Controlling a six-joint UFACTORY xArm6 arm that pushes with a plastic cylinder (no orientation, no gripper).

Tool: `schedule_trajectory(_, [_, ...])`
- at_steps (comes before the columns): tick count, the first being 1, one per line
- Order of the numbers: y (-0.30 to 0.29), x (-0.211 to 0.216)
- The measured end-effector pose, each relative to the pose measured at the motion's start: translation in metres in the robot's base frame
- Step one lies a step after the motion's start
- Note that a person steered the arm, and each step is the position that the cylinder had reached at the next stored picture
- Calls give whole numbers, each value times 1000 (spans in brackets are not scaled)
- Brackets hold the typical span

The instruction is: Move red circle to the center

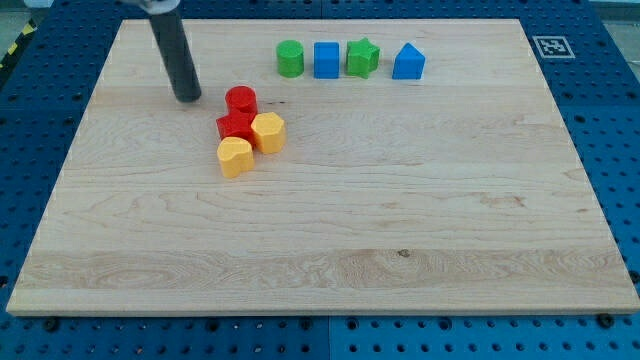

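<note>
The red circle (241,100) stands on the wooden board (320,240), left of the middle and toward the view's top. My tip (187,97) rests on the board a short way to the view's left of it, apart from it. Right below the red circle sits another red block (235,126), touching it. A yellow hexagon block (269,132) touches that red block on its right. A yellow heart-shaped block (235,157) lies just below the red block.
A row of blocks stands near the view's top: a green circle (290,58), a blue square (326,60), a green star (362,57) and a blue house-shaped block (408,62). A marker tag (549,45) is at the board's top right corner.
</note>
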State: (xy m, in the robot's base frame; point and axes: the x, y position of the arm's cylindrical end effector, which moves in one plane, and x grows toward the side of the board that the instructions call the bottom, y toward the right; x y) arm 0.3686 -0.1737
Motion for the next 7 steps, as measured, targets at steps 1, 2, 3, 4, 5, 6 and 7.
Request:
schedule_trajectory(1, [1,19])
schedule_trajectory(2, [8,22])
schedule_trajectory(3, [13,18])
schedule_trajectory(4, [35,15])
schedule_trajectory(5, [67,15])
schedule_trajectory(6, [86,15])
schedule_trajectory(7, [81,15])
